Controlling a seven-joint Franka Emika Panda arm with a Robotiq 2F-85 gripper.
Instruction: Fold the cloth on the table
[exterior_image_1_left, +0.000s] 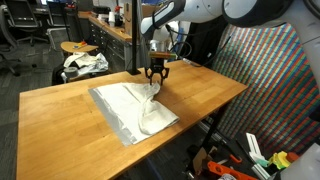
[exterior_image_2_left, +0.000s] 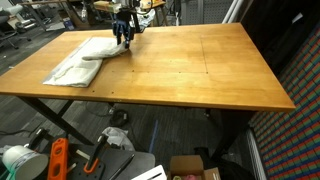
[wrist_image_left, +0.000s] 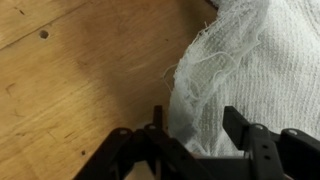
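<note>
The tool (exterior_image_1_left: 156, 74) points down at a slight tilt, with the white arm (exterior_image_1_left: 190, 12) bending in from above it. The tool's fingers (wrist_image_left: 243, 128) stand partway closed, still closing around the edge of the cloth (wrist_image_left: 200, 115).

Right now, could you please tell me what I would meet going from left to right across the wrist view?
Dark spot on the wooden table → white cloth.
</note>
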